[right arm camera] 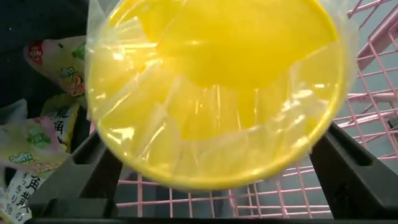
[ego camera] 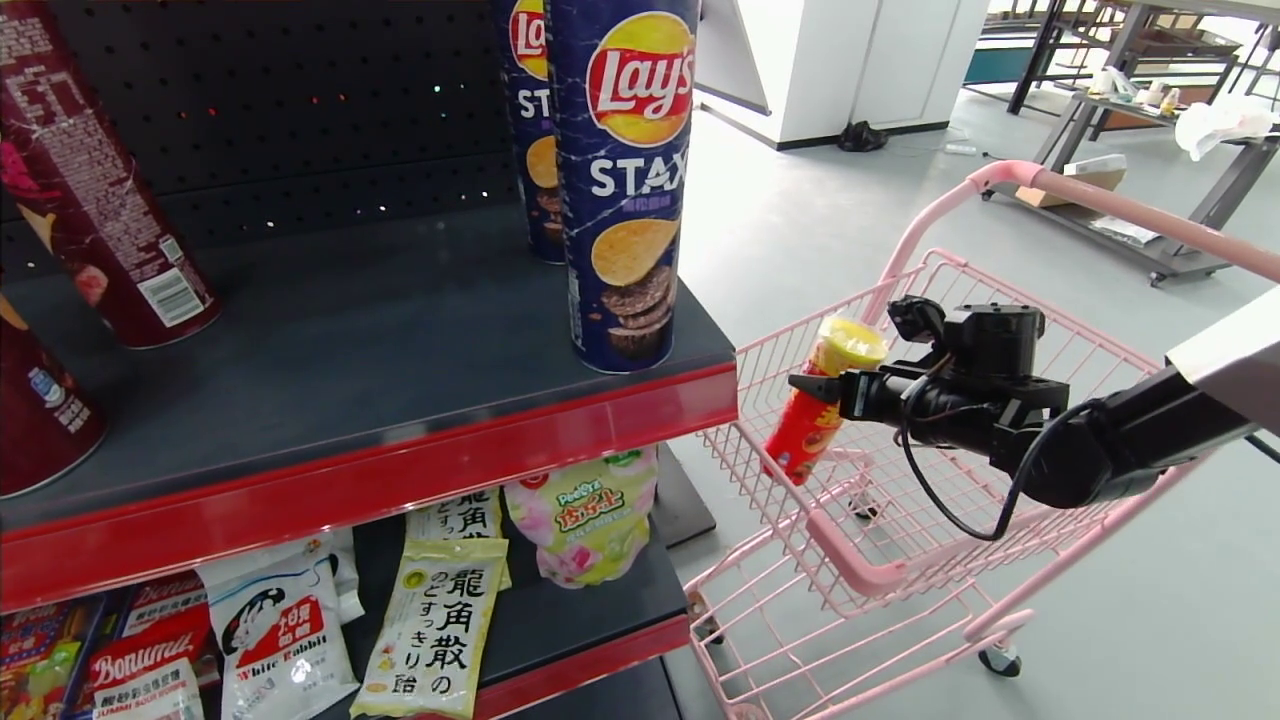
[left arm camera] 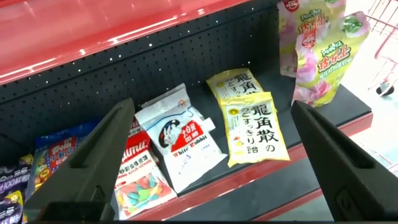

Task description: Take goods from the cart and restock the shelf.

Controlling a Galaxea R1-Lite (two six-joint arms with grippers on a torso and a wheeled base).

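My right gripper (ego camera: 822, 388) is starting to close around a small red can of chips with a yellow lid (ego camera: 822, 400), which is tilted in the pink cart (ego camera: 900, 560), just right of the shelf's red front edge (ego camera: 400, 470). Seen from the right wrist, the can's yellow lid (right arm camera: 217, 87) sits between the dark fingers (right arm camera: 351, 168). My left gripper (left arm camera: 211, 155) stands open in front of the lower shelf, facing the snack bags (left arm camera: 180, 140) lying there. Two tall blue chip cans (ego camera: 622, 180) stand at the upper shelf's right end.
Dark red cans (ego camera: 100, 180) stand at the upper shelf's left; its middle (ego camera: 370, 330) is bare. Yellow candy bags (ego camera: 440, 620) and a pink-green bag (ego camera: 590, 515) lie on the lower shelf. Tables (ego camera: 1150, 110) stand far behind the cart.
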